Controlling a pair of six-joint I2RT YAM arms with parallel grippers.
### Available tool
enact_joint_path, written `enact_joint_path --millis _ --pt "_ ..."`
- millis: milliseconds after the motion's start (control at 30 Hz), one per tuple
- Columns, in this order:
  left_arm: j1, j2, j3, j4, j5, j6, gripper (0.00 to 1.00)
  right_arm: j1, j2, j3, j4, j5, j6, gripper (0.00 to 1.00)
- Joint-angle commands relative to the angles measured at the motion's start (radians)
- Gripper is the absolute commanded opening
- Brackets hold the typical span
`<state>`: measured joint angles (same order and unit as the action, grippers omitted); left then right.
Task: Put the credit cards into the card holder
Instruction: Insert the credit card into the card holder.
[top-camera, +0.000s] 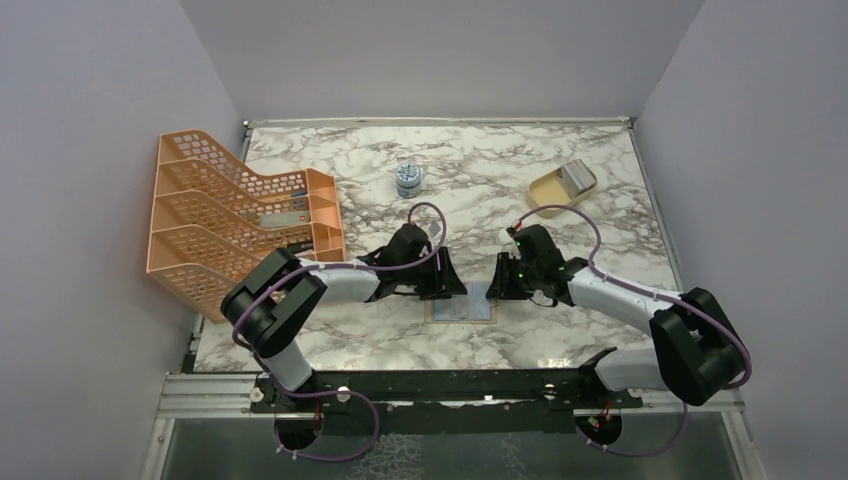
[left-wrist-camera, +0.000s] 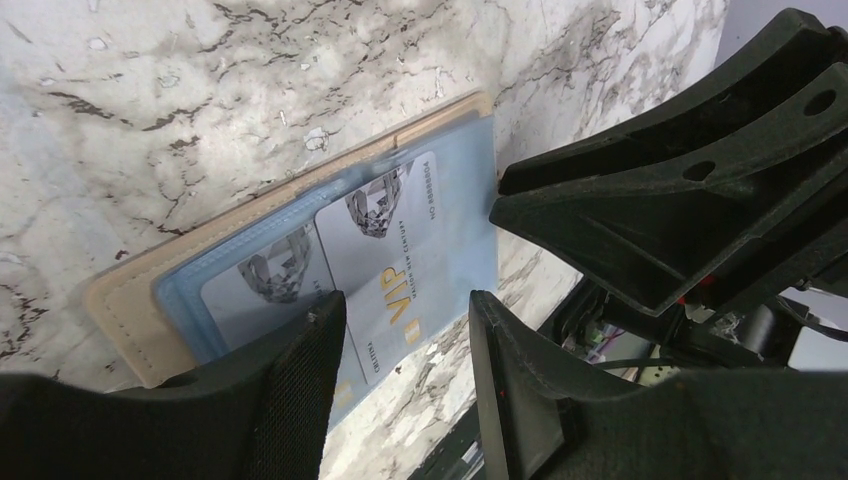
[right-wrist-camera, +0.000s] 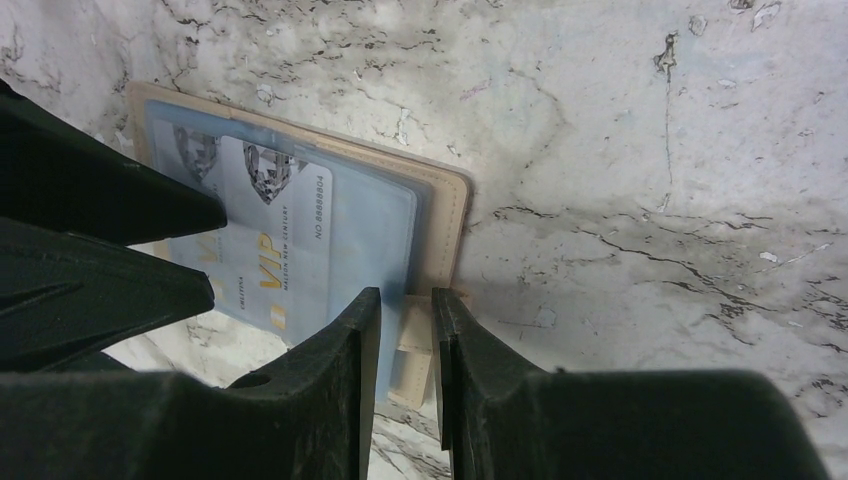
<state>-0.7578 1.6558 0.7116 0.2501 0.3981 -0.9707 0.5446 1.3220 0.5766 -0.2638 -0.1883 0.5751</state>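
Lavender walls (top-camera: 100, 80) enclose the marble bench (top-camera: 500, 200), with an orange file tray (top-camera: 240, 225) at its left. Near the front edge, the left end effector (left-wrist-camera: 405, 305) hangs released over the credit cards (left-wrist-camera: 385, 250) in the open card holder (top-camera: 461, 311). The right end effector (right-wrist-camera: 405, 300) is partly open around its snap tab (right-wrist-camera: 415, 340).

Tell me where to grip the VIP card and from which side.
Pinch the VIP card by its long edge nearest the left tool, coming in low from that side. It lies flat on the wallet, so only that exposed edge seems to offer both faces.
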Motion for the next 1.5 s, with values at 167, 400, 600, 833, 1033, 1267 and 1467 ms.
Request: enact_joint_path --millis 167,400,600,833,1033,1267,1467 --pt "-0.024 0.064 0.025 0.029 -0.010 -0.018 0.51 0.007 0.014 -0.021 0.037 -0.031 0.011 0.26" --pt "-0.047 0.090 0.070 0.041 0.001 -0.023 0.51 0.008 0.018 -0.025 0.045 -0.036 0.008 0.25" --pt "-0.062 0.107 0.092 0.051 0.009 -0.025 0.50 0.008 0.023 -0.024 0.048 -0.043 0.008 0.25" --pt "-0.072 0.084 0.098 0.071 0.018 -0.034 0.50 0.008 0.014 -0.018 0.036 -0.037 0.012 0.25" --pt "-0.082 0.100 0.098 0.122 0.028 -0.054 0.50 0.008 0.005 -0.043 0.085 -0.054 0.017 0.26" --pt "-0.087 0.090 0.074 0.138 0.012 -0.062 0.50 0.009 -0.001 -0.045 0.067 -0.038 0.020 0.26" --pt "-0.078 0.053 0.054 0.116 -0.005 -0.046 0.52 0.009 -0.043 -0.025 0.015 -0.010 0.017 0.26"
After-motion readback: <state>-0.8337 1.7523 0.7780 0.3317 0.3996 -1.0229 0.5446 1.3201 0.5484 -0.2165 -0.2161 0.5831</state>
